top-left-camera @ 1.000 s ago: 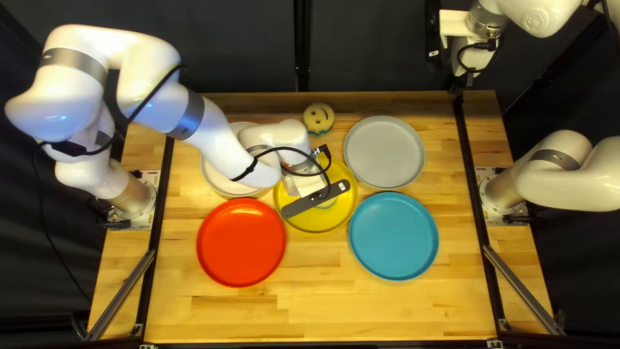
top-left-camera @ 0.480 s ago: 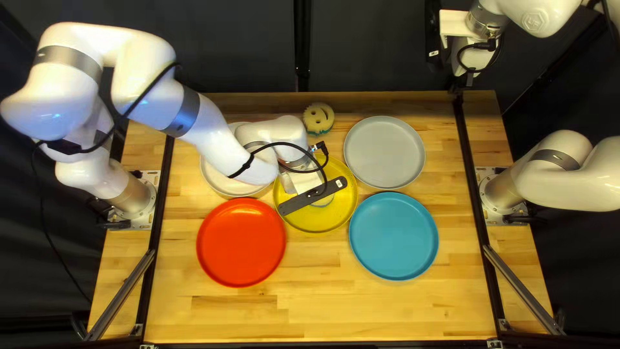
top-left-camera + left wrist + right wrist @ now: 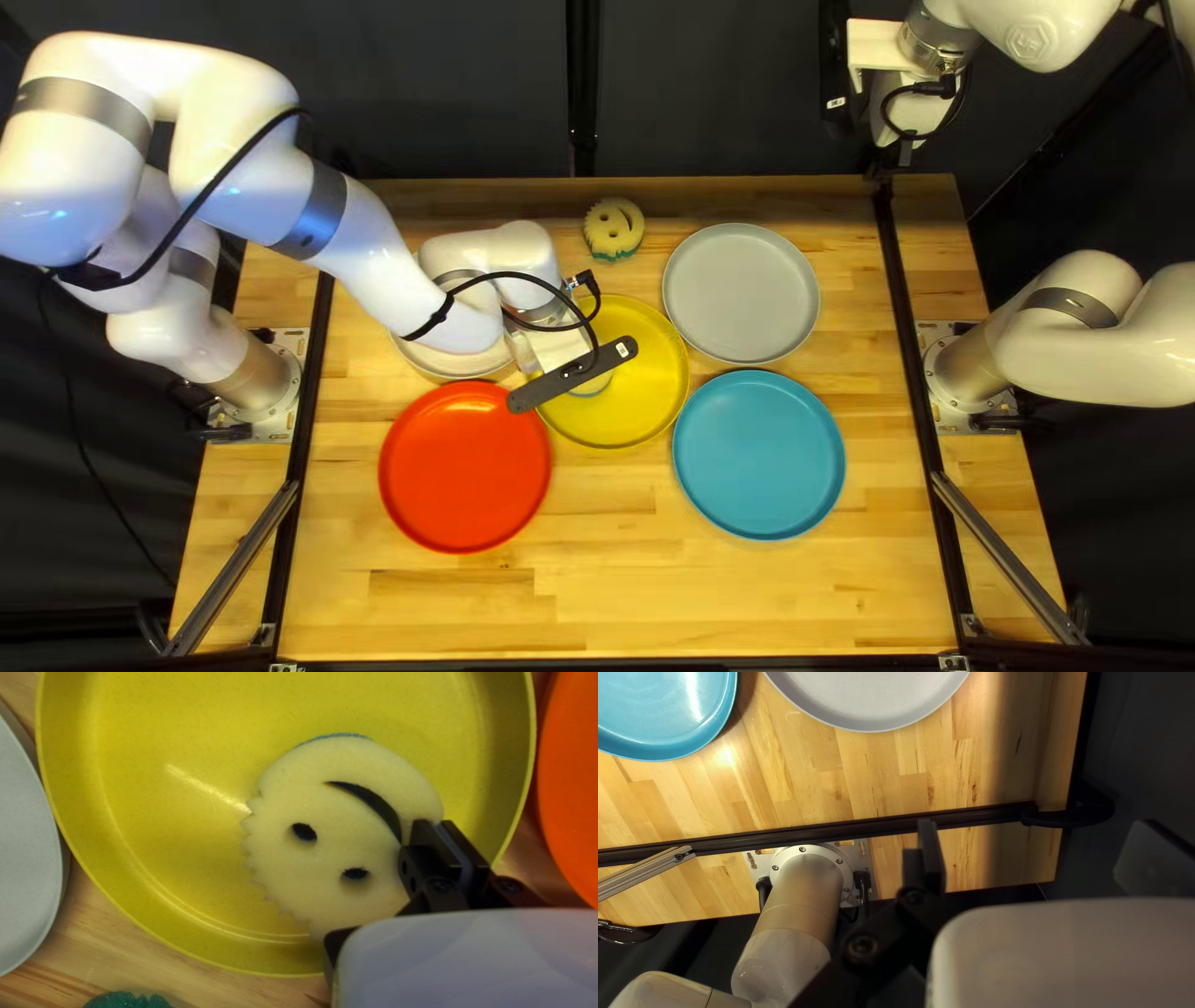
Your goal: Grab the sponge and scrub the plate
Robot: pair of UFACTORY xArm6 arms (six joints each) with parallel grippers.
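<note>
Yellow plate [image 3: 156, 846] | L end effector [image 3: 557, 354] clamped on sponge [image 3: 333, 843] | cutouts [image 3: 304, 832]: L wrist vis., top hidden | R end effector [image 3: 891, 158] apart

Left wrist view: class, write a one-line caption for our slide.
Left hand gripping the smiley sponge inside the yellow plate.

Robotics lab, we'd say: L arm base [image 3: 259, 380] bolted at 9 o'clock on tbl [image 3: 747, 597], R arm base [image 3: 971, 376] at 3, metal struts [image 3: 233, 569] at 8 & 4, dk curtain [image 3: 461, 118] at 12.
</note>
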